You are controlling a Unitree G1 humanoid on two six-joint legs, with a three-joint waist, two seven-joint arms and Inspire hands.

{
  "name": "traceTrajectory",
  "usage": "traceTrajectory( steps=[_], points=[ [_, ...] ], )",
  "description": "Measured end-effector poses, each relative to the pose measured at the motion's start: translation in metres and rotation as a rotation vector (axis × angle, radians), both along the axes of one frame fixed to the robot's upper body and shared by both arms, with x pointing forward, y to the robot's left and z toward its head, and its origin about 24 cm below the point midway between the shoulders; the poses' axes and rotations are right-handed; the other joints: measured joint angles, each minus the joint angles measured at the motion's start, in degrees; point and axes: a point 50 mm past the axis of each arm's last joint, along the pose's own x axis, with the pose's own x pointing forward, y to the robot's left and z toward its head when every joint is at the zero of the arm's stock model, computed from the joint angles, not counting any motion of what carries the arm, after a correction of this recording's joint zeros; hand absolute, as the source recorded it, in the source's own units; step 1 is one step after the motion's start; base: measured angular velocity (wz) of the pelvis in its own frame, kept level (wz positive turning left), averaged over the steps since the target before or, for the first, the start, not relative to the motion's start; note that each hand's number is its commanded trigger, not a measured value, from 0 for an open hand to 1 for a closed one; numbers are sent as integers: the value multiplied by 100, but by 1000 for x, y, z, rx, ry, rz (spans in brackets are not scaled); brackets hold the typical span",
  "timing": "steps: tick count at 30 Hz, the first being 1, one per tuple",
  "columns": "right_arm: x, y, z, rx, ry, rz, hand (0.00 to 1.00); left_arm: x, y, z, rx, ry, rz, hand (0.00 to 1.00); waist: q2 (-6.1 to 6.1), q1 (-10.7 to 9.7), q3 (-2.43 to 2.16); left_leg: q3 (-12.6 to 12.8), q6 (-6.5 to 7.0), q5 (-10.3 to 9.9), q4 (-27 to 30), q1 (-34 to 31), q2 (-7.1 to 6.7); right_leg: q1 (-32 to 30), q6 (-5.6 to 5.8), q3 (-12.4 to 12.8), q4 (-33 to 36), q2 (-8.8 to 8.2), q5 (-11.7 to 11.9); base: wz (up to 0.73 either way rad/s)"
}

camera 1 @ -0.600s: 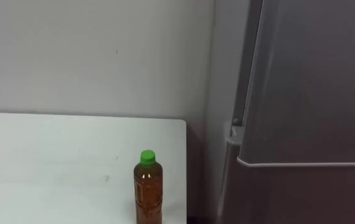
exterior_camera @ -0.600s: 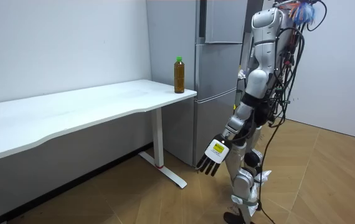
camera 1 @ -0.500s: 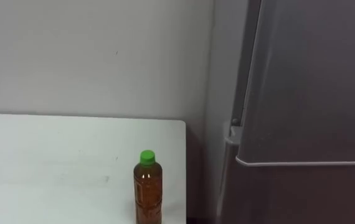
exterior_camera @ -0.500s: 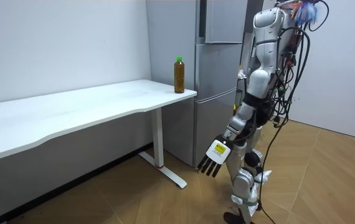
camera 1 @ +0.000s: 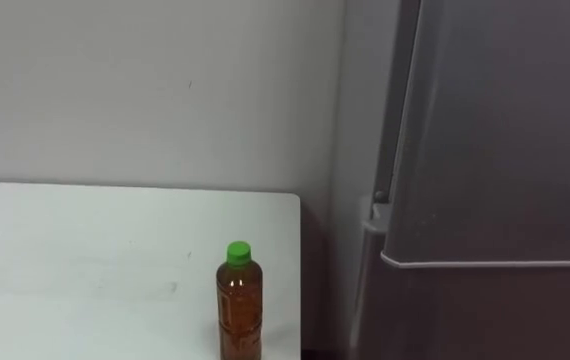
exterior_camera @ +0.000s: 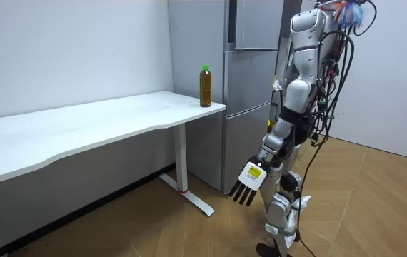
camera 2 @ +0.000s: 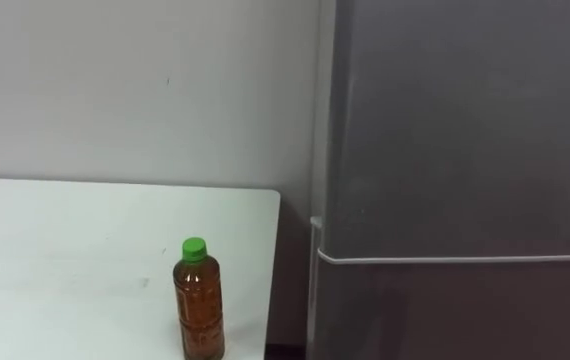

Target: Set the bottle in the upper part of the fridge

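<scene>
nothing was grasped yet; fetching came first. the table (camera 1: 85, 250) lay up and left of the left hand (exterior_camera: 249, 184). the bottle (camera 1: 239, 305) stood upright near the table's right edge, well above the hand and apart from it. further right the fridge (camera 1: 495, 150) was shut. the hand hung low, fingers straight, empty. next, i judged, it should reach up across open floor; a knock might tip the bottle off.

Bottle (camera 1: 239, 305) stands on table's (camera 1: 85, 250) right end, fridge (camera 1: 495, 150) apparently just beside it.
</scene>
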Motion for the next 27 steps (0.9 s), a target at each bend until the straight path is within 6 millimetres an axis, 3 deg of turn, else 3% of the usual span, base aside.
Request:
traceTrajectory(
  steps=[7, 13, 15, 19, 22, 27],
  points=[
    [-2, -4, 0, -4, 12, -42, 0, -2, 11, 3, 3, -47, 244, 0, 88, 8, -4, -10, 2, -3, -14, 99, 5, 101, 11, 12, -2, 2, -10, 0],
    [-3, -15, 2, -41, 15, -28, 0, 17, 38, 15, 70, -188, 461, 0, 251, 25, 14, -31, 5, -3, -6, 116, -2, 133, 11, 4, 12, -20, -8, 0],
    [-2, -21, 3, -48, 10, -22, 0, 29, 48, 22, 93, -264, 548, 0, 317, 29, 21, -35, 8, -1, -5, 142, -4, 124, 14, -1, 14, -23, -11, 0],
    [-3, -21, 3, -45, 12, -13, 0, 49, 61, 36, 137, -386, 616, 0, 314, 25, 20, -52, 6, -2, -5, 154, -1, 132, 9, -5, 3, -15, -30, 0],
    [-1, -21, 4, -50, 3, 5, 0, 72, 71, 55, 182, -526, 642, 0, 316, 52, 17, -46, 6, -2, -12, 138, -2, 131, 10, 17, 15, -8, -26, 0],
    [2, -22, 6, -65, -19, 43, 0, 114, 82, 99, 207, -790, 636, 0, 342, 93, -36, -34, 6, 1, 1, 105, 3, 90, 9, 35, 26, -1, -22, -2]
  ],
)
